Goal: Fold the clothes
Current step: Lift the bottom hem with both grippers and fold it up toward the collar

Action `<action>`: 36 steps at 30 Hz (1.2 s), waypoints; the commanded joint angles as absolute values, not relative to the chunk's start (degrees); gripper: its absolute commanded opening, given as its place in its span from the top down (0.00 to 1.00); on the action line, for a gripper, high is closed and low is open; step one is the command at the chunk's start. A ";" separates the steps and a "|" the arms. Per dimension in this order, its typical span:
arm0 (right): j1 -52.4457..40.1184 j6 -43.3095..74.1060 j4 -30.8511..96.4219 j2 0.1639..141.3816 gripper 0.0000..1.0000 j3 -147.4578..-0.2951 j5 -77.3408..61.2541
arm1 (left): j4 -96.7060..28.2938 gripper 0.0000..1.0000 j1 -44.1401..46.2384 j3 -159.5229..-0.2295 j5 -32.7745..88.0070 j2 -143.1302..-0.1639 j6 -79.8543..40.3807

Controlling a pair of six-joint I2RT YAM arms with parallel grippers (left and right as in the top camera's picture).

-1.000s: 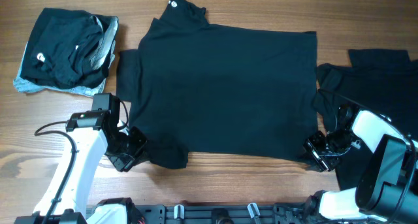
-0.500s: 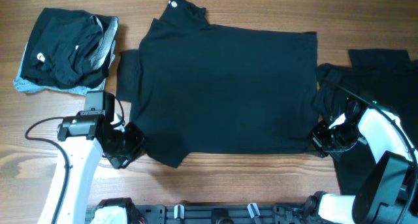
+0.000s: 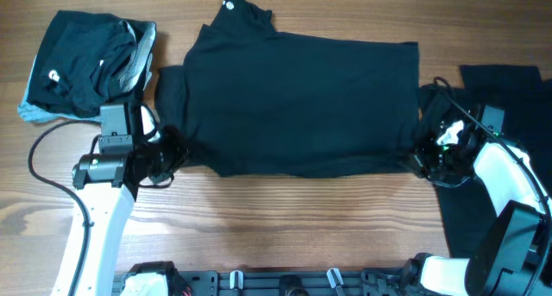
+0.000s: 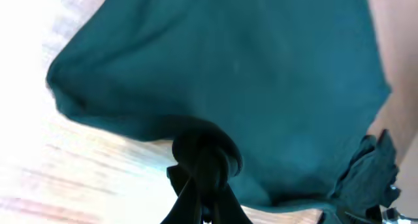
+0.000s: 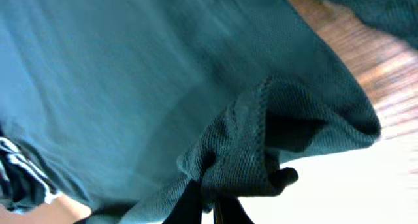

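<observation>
The table (image 3: 302,227) is brown wood with long grain. A soft black shirt (image 3: 302,97) lies spread across its middle, roughly rectangular, matte, with a small white mark on the sleeve at the far edge. A dark pile (image 3: 509,97) of shirts sits at the right edge, and a crumpled black-and-grey stack (image 3: 86,63) at the far left. The left gripper (image 3: 168,154) and right gripper (image 3: 423,162) are each pinched on a bunched lower corner of the shirt. Since half a second ago, both have carried the near side toward the far side, so the near edge lies further up and more bare wood shows.
</observation>
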State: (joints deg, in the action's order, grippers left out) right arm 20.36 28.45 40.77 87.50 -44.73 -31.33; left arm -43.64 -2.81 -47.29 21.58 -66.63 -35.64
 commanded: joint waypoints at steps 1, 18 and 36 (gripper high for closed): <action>20.43 31.83 38.00 86.67 0.96 -45.76 -33.10 | -39.90 0.96 -3.27 -48.23 21.76 -66.11 -34.70; 17.45 38.30 25.04 86.78 0.94 -45.76 -33.61 | -26.94 0.95 -1.61 -48.23 14.37 -73.41 -31.66; 16.56 41.34 20.91 86.78 0.26 -45.74 -28.95 | -21.12 0.60 -1.61 -48.23 14.24 -75.94 -31.40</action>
